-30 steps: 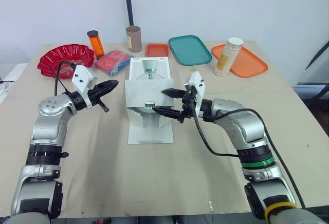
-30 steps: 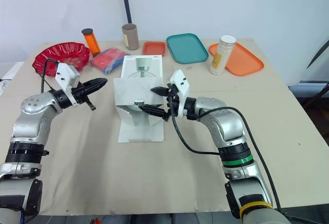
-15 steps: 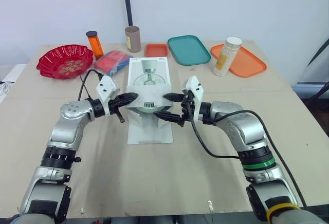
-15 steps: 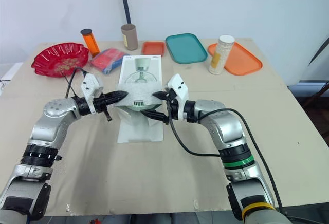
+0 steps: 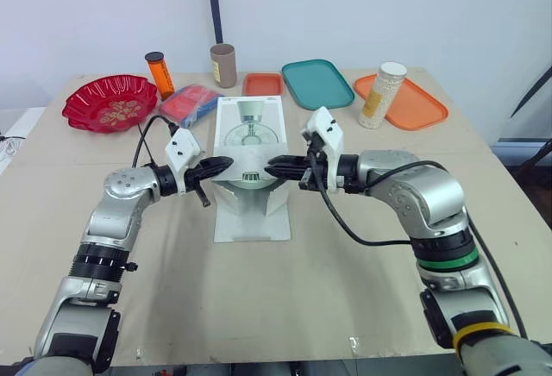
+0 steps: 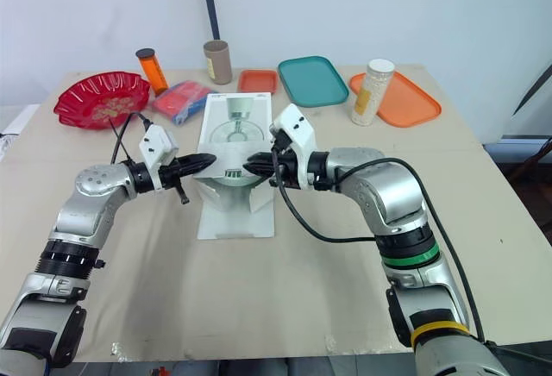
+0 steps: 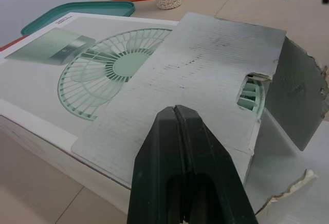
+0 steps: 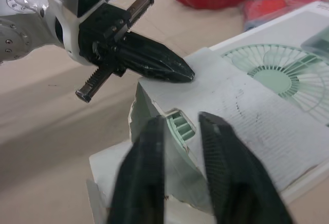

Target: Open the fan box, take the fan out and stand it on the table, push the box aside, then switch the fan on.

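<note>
The white fan box (image 5: 249, 126) lies flat in the middle of the table, a green fan printed on its lid. Its near end flap (image 7: 205, 75) is folded down over the opening, and the green fan grille (image 7: 251, 91) shows through a cutout. My left gripper (image 5: 226, 164) is shut, its tip touching the flap's left edge. My right gripper (image 5: 271, 168) comes in from the right, its fingers nearly drawn together at the flap's right side, just above the cutout (image 8: 180, 124). Nothing is visibly held in either gripper.
A torn white flap (image 5: 252, 221) lies on the table in front of the box. Along the back stand a red bowl (image 5: 109, 100), an orange bottle (image 5: 159, 72), a brown tube (image 5: 223, 64), a red and blue packet (image 5: 191, 103), trays (image 5: 317, 83) and a white jar (image 5: 379, 94).
My left gripper swung in from the left to the box flap. The right gripper went from wide open to nearly shut and lifted slightly. The raised flap now lies lower over the opening.
</note>
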